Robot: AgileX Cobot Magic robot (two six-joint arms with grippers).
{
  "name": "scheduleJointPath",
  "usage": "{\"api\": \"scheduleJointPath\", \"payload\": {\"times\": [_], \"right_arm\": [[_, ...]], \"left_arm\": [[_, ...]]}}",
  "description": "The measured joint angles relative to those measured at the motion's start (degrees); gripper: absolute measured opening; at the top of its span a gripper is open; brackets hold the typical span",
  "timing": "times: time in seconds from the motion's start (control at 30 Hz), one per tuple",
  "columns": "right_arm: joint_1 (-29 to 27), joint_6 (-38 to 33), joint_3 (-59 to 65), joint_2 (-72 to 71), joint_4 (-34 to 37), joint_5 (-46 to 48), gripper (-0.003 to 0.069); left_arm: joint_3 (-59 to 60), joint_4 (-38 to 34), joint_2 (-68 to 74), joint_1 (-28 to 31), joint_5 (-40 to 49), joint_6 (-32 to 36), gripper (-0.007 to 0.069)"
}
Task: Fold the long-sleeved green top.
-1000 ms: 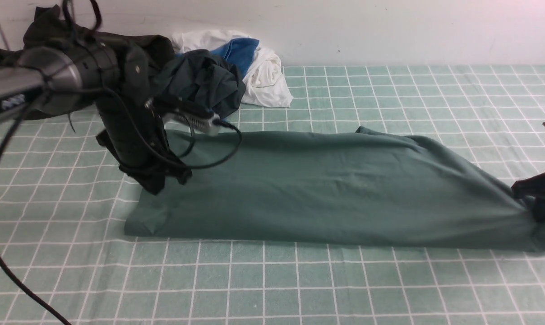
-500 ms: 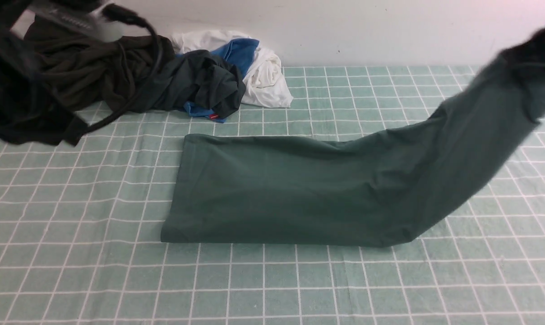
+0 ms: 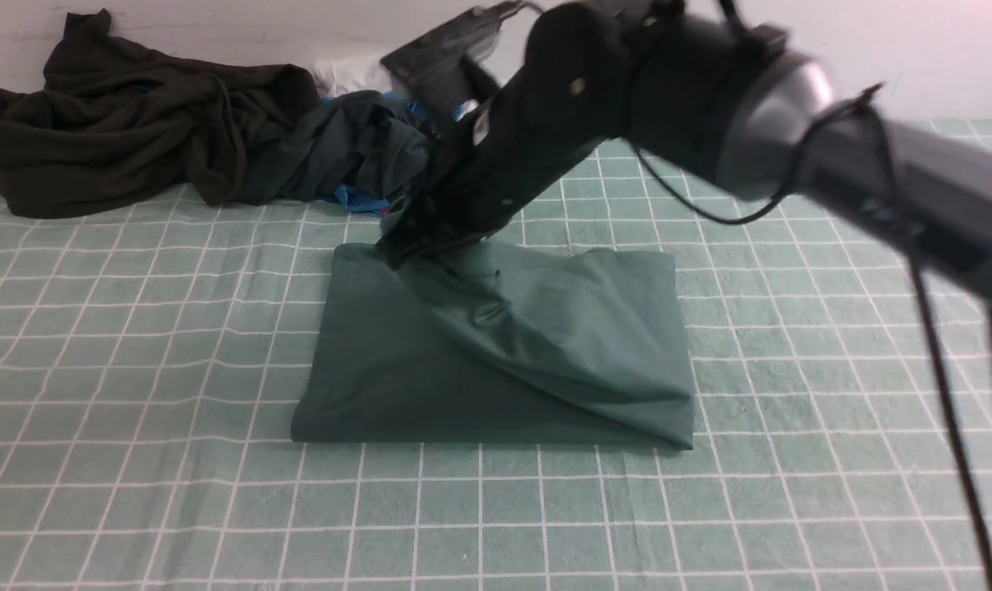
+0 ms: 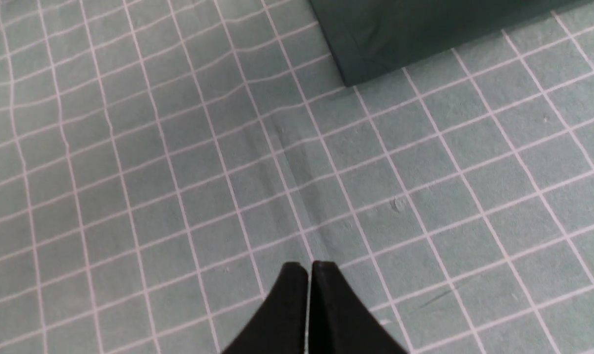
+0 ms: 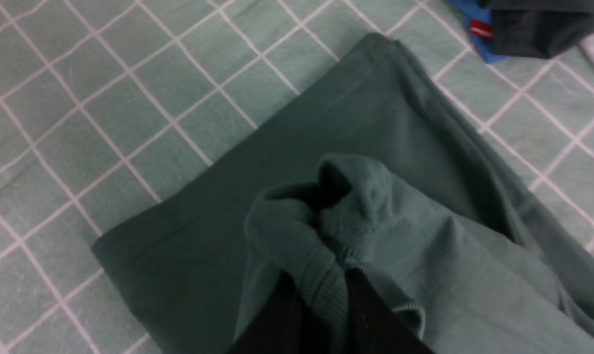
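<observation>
The green long-sleeved top [image 3: 504,361] lies doubled over mid-worktop [image 3: 135,369], its upper layer sloping in a diagonal ridge. The right gripper [image 5: 319,287] pinches a ribbed edge above the top's far corner, jaws nearly closed on it. The left gripper [image 4: 309,268] hangs closed and empty. Releasing here risks a bunched, skewed fold, and reaching further could snag the dark garment [image 3: 135,123] at the far edge.

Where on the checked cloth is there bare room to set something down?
Free: the checked cloth between the robot and the green long-sleeved top, and the stretch to its left. Crowded: the far-left dark garment pile, and the top's far edge, where the right gripper clamps it.
</observation>
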Motion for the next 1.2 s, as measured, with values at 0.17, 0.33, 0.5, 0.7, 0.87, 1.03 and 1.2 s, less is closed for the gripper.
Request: {"api": "scheduleJointPath", "payload": {"times": [0.17,0.33,0.5,0.7,0.87,1.03,1.2], "right_arm": [[0.86,0.2,-4.66,6.14,4.6,-0.52,0.0252],[0.86,0.41,-9.25,5.98,6.95,3.44,0.0482],[0.86,5.21,-11.62,5.01,-5.0,12.75,0.0524],[0.87,8.93,-10.18,9.54,-10.47,16.59,0.0468],[2.55,5.74,-9.75,12.89,-5.17,17.99,0.0428],[2.85,4.42,-11.54,9.24,-6.51,18.87,0.0402],[1.94,2.05,-10.09,-3.11,-6.91,18.97,0.0356]], "left_arm": [[4.25,-0.18,-3.15,0.0,0.1,-0.78,-0.0004],[5.09,-0.18,-3.23,0.0,1.38,-0.96,-0.0004],[5.11,-0.19,-3.27,0.0,3.21,-0.97,-0.0004],[5.11,-0.51,-3.27,0.0,3.25,-0.97,-0.0004],[5.11,-1.16,-3.27,0.0,3.25,-0.97,-0.0004],[5.11,-1.28,-3.27,0.0,3.27,-1.02,-0.0004],[5.11,-1.28,-3.27,0.0,3.32,-1.02,-0.0004]]}}
